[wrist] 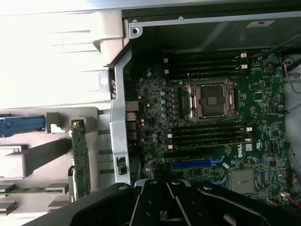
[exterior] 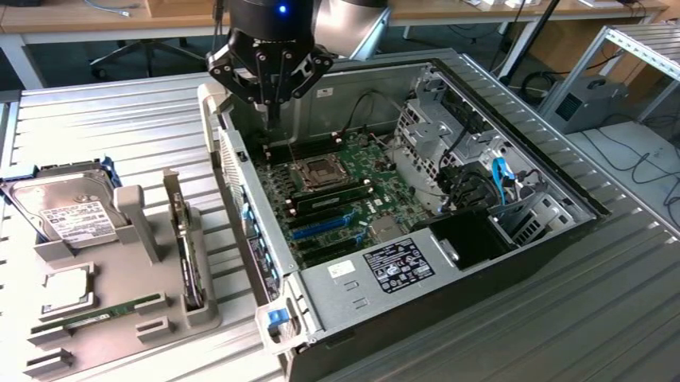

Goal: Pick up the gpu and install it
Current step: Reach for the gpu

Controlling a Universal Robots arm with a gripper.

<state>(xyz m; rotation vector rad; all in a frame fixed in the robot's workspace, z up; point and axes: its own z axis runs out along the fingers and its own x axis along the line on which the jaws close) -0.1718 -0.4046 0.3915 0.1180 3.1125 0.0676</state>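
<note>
**Gripper state.** The gripper (exterior: 273,110) hangs over the far left corner of the open computer case (exterior: 499,95), above the far edge of the motherboard (exterior: 351,183). The fingers are closed together and hold nothing. In the wrist view the gripper (wrist: 162,209) is well apart from the card.

**Location of the part.** The gpu (exterior: 191,267) is not yet picked up. It stands on edge in a slot of the grey holder (exterior: 117,350), which rests on the ribbed metal table (exterior: 127,119) at the exterior view's left, just beside the case's left wall. The hard drive (exterior: 64,211) and the green RAM stick (exterior: 101,312) occupy other places in the same holder, farther to the left.

**Orientation.** The card's long axis runs near to far, roughly parallel to the case's left wall. Its flat faces point left and right, and one thin long edge points up. In the wrist view the gpu (wrist: 80,160) appears edge-on as a narrow strip. Which end carries the metal bracket cannot be told with confidence.

**Handling.**
- Weight: probably light.
- Stiffness: likely rigid, but a thin board that tolerates little bending or twisting.
- Fragility: probably high; soldered components and the contact edge should not be squeezed.
- Surface: the faces are likely smooth, so the grip could slip.

**Grasp point.** The upper long edge is the exposed part. A pinch across the thickness, near mid-length, appears best balanced.
</note>
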